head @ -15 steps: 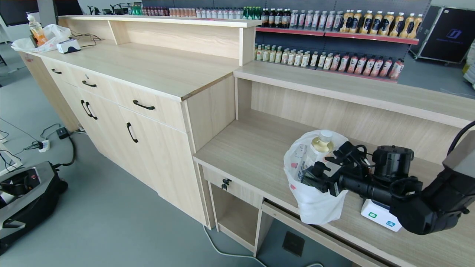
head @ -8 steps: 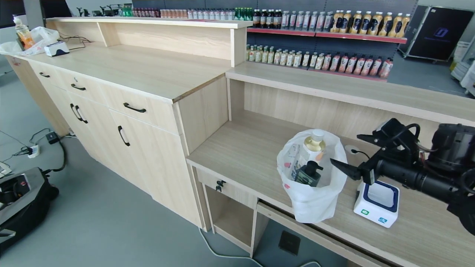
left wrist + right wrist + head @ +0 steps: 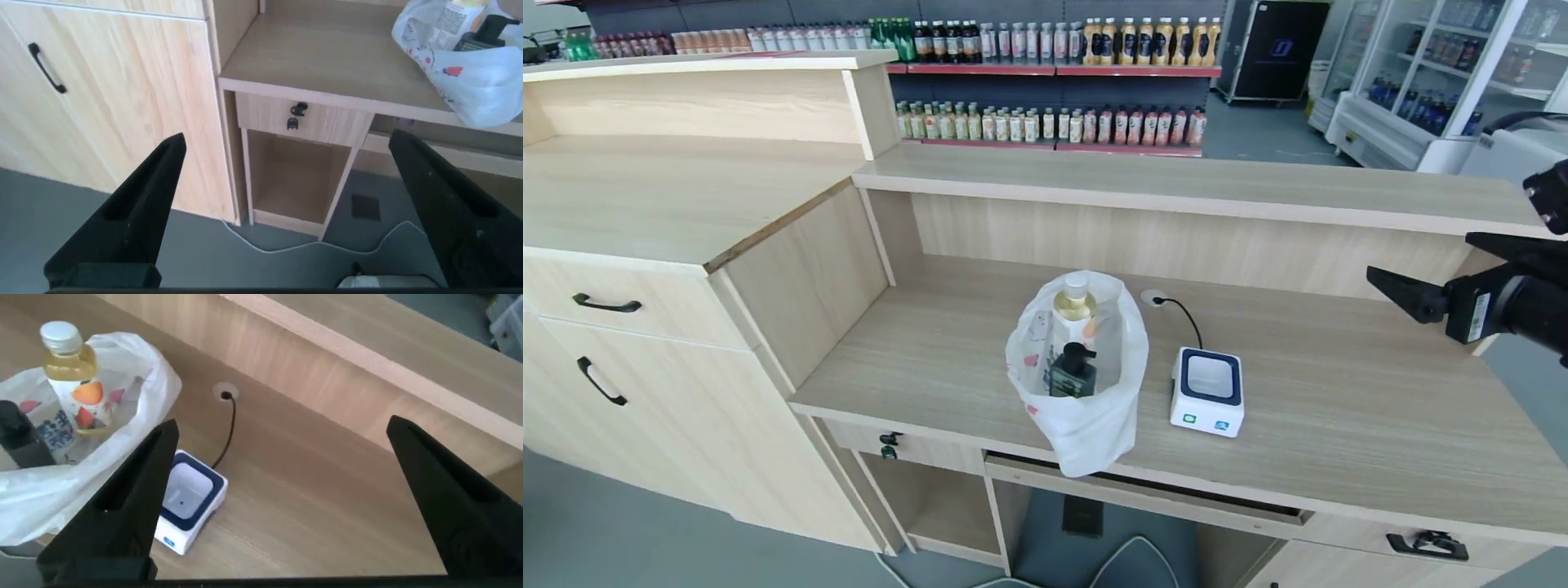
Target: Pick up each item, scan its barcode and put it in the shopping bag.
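A white shopping bag (image 3: 1086,425) stands open near the front edge of the wooden counter (image 3: 1339,408). Inside it are a yellow drink bottle (image 3: 1074,300) with a white cap and a dark pump bottle (image 3: 1072,371). A white and blue scanner (image 3: 1209,390) sits just right of the bag. My right gripper (image 3: 1421,258) hangs open and empty above the counter's right end, well away from the bag. The right wrist view shows that open gripper (image 3: 282,423) above the bag (image 3: 106,490), the drink bottle (image 3: 69,376) and the scanner (image 3: 189,502). My left gripper (image 3: 288,139) is open and empty, low in front of the counter, with the bag (image 3: 466,65) beyond it.
A raised ledge (image 3: 1176,184) runs along the counter's back. A taller cabinet (image 3: 686,196) adjoins the counter on the left. The scanner's cable runs to a hole (image 3: 1153,298) in the counter. A keyed drawer (image 3: 298,118) sits under the counter. Drink shelves (image 3: 1045,122) stand behind.
The head camera has swung to the right. My right gripper rose and drew back to the right.
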### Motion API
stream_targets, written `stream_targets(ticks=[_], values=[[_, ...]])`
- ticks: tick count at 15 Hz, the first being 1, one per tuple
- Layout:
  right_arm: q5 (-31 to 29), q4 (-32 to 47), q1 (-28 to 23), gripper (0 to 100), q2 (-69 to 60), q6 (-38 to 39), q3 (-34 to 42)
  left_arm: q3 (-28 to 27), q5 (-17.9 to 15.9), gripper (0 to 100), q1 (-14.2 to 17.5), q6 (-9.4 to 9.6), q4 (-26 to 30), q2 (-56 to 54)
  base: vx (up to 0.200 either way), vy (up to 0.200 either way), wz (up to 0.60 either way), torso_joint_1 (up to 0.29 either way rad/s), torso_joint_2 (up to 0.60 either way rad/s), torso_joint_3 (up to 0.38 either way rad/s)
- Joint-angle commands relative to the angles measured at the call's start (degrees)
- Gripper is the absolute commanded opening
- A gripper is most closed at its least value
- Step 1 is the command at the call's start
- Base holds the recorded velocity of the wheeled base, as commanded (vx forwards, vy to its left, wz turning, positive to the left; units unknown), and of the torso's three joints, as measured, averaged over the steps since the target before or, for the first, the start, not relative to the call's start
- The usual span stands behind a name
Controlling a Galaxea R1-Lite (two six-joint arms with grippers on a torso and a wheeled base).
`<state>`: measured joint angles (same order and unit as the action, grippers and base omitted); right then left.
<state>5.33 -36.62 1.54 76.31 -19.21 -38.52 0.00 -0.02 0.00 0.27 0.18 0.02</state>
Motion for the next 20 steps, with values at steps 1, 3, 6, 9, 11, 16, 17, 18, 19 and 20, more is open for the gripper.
stream_targets(ticks=[1,3,6,9,11,16,17,18,19,20], values=[[-2.87,0.32,-0.13,100,-6.79,1.11,4.68,0.0,0.02,100,0.0,0.0,-0.01,-0.02,0.0,0.0,-0.6,-0.002,0.01,0.002],[-7.44,0.5,0.05,100,-10.22,3.13,6.44,0.0,0.02,100,0.0,0.0,-0.01,-0.02,0.0,0.0,-0.6,-0.002,0.0,0.002],[-7.09,0.23,-0.39,100,-16.11,14.55,13.3,0.0,0.02,100,0.0,0.0,-0.01,-0.02,0.0,0.0,-0.2,-0.001,0.0,0.001],[-8.49,0.59,-0.31,100,-28.94,16.84,29.65,0.0,0.02,100,0.0,0.0,-0.01,-0.02,0.0,0.0,0.0,0.0,0.0,0.0],[-8.49,0.67,-0.13,100,-38.34,16.75,38.52,0.0,0.02,100,0.0,0.0,-0.01,-0.02,0.0,0.0,0.0,0.0,0.0,0.0],[-8.4,27.39,-0.13,100,-65.77,19.12,38.52,0.0,0.02,100,0.0,0.0,-0.01,-0.02,0.0,0.0,0.0,0.0,0.0,0.0],[-8.49,31.87,-0.13,100,-70.16,19.56,38.52,0.0,0.02,100,0.0,0.0,-0.01,-0.02,0.0,0.0,0.0,0.0,0.0,0.0],[-8.4,35.21,-0.04,100,-73.24,20.18,38.52,0.0,0.02,100,0.0,0.0,-0.01,-0.02,0.0,0.0,0.0,0.0,0.0,0.0],[-8.49,35.92,-0.13,100,-73.06,20.18,38.52,0.0,0.02,100,0.0,0.0,-0.01,-0.02,0.0,0.0,0.0,0.0,0.0,0.0],[-8.49,36.01,-0.13,100,-73.06,20.18,38.52,0.0,0.02,100,0.0,0.0,-0.01,-0.02,0.0,0.0,0.0,0.0,0.0,0.0]])
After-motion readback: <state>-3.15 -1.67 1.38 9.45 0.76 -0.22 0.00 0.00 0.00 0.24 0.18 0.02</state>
